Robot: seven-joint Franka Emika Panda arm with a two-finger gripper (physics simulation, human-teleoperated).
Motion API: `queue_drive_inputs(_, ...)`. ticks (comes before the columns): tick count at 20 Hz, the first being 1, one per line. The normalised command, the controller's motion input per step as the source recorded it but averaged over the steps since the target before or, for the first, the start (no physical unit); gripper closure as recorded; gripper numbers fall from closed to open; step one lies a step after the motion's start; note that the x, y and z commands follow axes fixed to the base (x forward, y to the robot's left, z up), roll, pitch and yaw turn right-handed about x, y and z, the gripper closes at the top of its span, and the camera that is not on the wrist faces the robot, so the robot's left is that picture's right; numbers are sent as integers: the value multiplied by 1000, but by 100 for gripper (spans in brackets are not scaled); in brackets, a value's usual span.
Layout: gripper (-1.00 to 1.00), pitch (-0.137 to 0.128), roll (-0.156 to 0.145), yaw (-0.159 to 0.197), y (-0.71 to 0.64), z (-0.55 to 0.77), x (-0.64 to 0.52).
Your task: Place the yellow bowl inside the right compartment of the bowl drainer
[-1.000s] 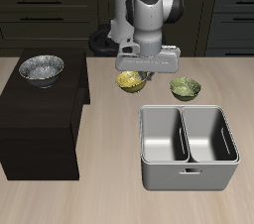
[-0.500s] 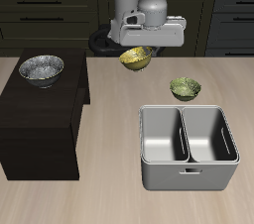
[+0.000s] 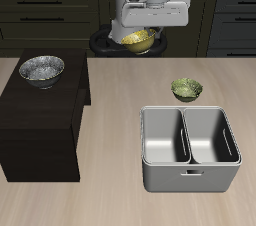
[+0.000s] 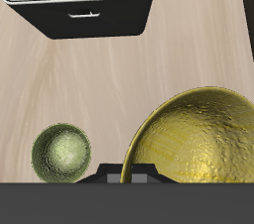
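The yellow bowl hangs high above the table's back part, held by its rim in my gripper, which is shut on it. In the wrist view the yellow bowl fills much of the picture, tilted, its speckled gold inside facing the camera. The grey bowl drainer stands on the table near the front edge, both wells empty; it also shows in the wrist view as the bowl drainer, far from the held bowl.
A green bowl sits on the table just behind the drainer, seen too as the green bowl. A silver-grey bowl rests on a dark cabinet on the table. A dark round burner lies behind.
My gripper has lifted the yellow bowl straight up from near the table to well above it and slightly back. Drainer and other bowls stay put.
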Motion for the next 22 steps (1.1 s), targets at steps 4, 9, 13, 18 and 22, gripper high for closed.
queue_drive_inputs(4, 100, 21, -2, -9, -23, 52, 88)
queue_drive_inputs(9, 100, 16, 12, -4, 59, 72, 114)
queue_drive_inputs(13, 100, 6, -3, -14, 0, 195, 105)
queue_drive_inputs(18, 100, -12, -8, 17, 34, 191, 89)
queue_drive_inputs(22, 100, 12, -27, 15, 134, 472, 469)
